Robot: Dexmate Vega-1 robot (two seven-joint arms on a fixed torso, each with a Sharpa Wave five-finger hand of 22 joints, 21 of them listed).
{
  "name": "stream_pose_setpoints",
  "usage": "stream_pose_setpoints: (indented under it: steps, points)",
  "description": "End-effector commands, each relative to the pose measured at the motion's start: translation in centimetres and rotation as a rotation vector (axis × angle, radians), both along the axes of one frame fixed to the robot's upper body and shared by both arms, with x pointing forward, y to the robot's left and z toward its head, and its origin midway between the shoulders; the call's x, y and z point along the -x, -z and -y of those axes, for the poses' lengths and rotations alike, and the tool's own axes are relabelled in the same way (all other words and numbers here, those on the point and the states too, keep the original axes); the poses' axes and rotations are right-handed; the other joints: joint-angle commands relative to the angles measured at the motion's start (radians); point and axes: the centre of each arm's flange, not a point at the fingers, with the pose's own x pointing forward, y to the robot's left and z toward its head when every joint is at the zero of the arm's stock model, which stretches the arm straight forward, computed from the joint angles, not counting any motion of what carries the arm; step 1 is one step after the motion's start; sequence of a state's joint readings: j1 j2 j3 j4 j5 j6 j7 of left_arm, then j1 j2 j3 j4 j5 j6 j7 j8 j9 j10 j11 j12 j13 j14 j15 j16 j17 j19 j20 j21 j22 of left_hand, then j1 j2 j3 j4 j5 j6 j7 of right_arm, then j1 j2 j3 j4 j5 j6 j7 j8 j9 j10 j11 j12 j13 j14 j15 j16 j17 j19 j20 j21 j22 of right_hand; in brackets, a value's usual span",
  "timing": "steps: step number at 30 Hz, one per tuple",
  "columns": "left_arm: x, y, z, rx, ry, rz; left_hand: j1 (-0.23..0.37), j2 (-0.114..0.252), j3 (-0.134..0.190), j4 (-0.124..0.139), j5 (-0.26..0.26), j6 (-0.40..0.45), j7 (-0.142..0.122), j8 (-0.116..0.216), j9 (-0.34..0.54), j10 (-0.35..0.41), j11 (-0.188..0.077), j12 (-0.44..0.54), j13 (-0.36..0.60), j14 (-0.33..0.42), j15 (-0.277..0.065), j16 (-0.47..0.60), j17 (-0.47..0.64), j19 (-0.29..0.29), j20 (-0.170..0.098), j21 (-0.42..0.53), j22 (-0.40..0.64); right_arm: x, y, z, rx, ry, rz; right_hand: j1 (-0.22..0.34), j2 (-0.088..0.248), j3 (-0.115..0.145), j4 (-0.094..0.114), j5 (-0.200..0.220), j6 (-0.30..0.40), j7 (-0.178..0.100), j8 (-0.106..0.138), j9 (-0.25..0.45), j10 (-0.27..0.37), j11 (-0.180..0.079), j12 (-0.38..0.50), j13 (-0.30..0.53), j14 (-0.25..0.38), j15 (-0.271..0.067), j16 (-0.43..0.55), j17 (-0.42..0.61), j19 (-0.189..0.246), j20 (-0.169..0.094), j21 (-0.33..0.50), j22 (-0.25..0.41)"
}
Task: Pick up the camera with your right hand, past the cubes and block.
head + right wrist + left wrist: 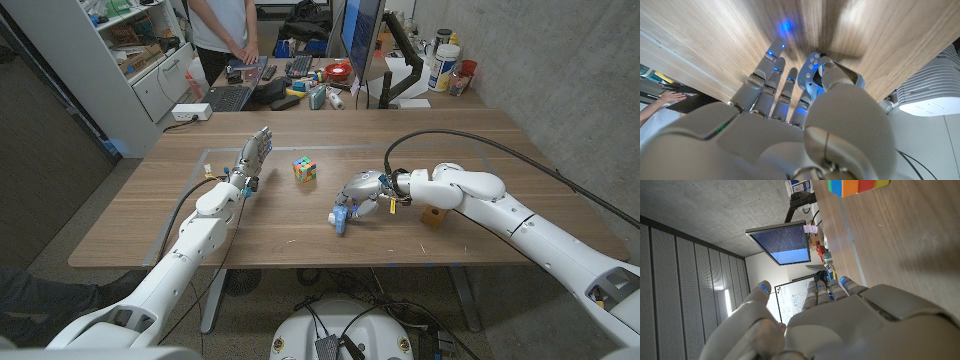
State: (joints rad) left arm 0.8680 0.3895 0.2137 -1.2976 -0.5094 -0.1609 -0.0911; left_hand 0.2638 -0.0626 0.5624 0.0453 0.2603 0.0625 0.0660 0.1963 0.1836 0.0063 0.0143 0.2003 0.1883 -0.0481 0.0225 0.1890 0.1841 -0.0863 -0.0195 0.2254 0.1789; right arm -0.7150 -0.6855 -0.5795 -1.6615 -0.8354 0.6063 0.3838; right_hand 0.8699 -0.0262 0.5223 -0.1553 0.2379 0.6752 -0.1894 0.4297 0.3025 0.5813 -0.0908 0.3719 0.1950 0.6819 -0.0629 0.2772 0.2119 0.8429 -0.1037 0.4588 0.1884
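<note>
- Near the table's (150, 240) front middle: right hand (362, 191) over small blue camera (341, 216), thumb pressing it in the right wrist view (810, 70); full grasp unclear.
- Left hand (255, 152) upright, fingers apart, holding nothing.
- Colourful cube (304, 169) between hands; wooden block (433, 215) beside right forearm.

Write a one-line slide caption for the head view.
Right hand closes on the small blue camera; left hand waits beside the colourful cube.

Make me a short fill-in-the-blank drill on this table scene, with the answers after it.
1. The small blue camera is held by the robot's ____ hand.
2. The multicoloured cube sits on the ____ between the two hands.
3. The wooden block lies beside the ____ arm.
4. The left hand holds ____.

Answers: right; table; right; nothing
</note>
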Motion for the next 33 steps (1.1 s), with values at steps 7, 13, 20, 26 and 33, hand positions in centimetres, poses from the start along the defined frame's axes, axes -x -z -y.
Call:
stream_pose_setpoints:
  steps: [7, 13, 20, 26, 33]
  points:
    - [-0.2, -0.4, 0.3, -0.010, -0.006, -0.001, 0.000, 0.009, -0.005, 0.003, 0.005, 0.001, -0.004, 0.002, 0.006, -0.004, -0.002, 0.004, 0.004, -0.006, 0.004, 0.000, 0.001, -0.005, 0.003, -0.004, 0.003, -0.4, -0.8, 0.2, -0.051, -0.042, -0.010, 0.035, 0.014, -0.017, 0.010, -0.016, 0.060, 0.016, 0.012, -0.006, 0.106, -0.013, 0.024, -0.006, 0.082, -0.152, 0.012, -0.006, 0.027, -0.091, 0.014, 0.005]
    - [-0.2, -0.7, 0.4, -0.012, -0.005, 0.003, 0.001, 0.010, -0.006, 0.003, 0.005, 0.001, -0.001, 0.002, 0.006, -0.004, -0.002, 0.004, 0.004, -0.005, 0.005, 0.000, 0.001, -0.004, 0.003, -0.005, 0.003, -0.4, -1.2, 0.3, -0.061, -0.045, -0.013, 0.039, 0.016, -0.021, 0.012, -0.020, 0.067, 0.014, 0.010, -0.008, 0.125, -0.014, 0.025, -0.008, 0.098, -0.154, 0.011, -0.008, 0.035, -0.096, 0.018, 0.006]
    - [-0.5, -0.9, 0.5, -0.014, 0.003, 0.005, 0.001, 0.010, -0.006, 0.003, 0.005, 0.001, -0.002, 0.002, 0.006, -0.005, -0.003, 0.003, 0.004, -0.005, 0.004, 0.000, 0.001, -0.004, 0.003, -0.006, 0.003, -0.2, -1.8, 0.2, -0.073, -0.041, -0.013, 0.047, 0.022, -0.026, 0.013, -0.025, 0.077, 0.013, 0.007, -0.012, 0.145, -0.019, 0.023, -0.010, 0.127, -0.160, 0.014, -0.010, 0.043, -0.101, 0.023, 0.006]
    - [-0.7, -1.1, 0.5, -0.013, 0.009, 0.008, 0.001, 0.011, -0.007, 0.003, 0.004, 0.001, -0.001, 0.002, 0.006, -0.003, 0.000, 0.004, 0.004, -0.005, 0.005, 0.000, 0.001, -0.004, 0.003, -0.006, 0.003, 0.0, -2.2, 0.2, -0.081, -0.032, -0.007, 0.049, 0.024, -0.028, 0.015, -0.028, 0.080, 0.011, 0.006, -0.013, 0.149, -0.018, 0.020, -0.010, 0.134, -0.161, 0.012, -0.011, 0.047, -0.102, 0.025, 0.006]
    - [-0.8, -1.5, 0.6, -0.015, 0.014, 0.018, 0.002, 0.011, -0.008, 0.003, 0.004, 0.001, 0.000, 0.002, 0.006, -0.006, -0.003, 0.003, 0.004, -0.005, 0.004, 0.000, 0.001, -0.003, 0.003, -0.007, 0.003, 0.4, -3.0, 0.4, -0.093, -0.027, 0.007, 0.054, 0.027, -0.032, 0.015, -0.030, 0.076, 0.008, 0.000, -0.015, 0.149, -0.022, 0.014, -0.011, 0.142, -0.162, 0.008, -0.012, 0.050, -0.103, 0.027, 0.006]
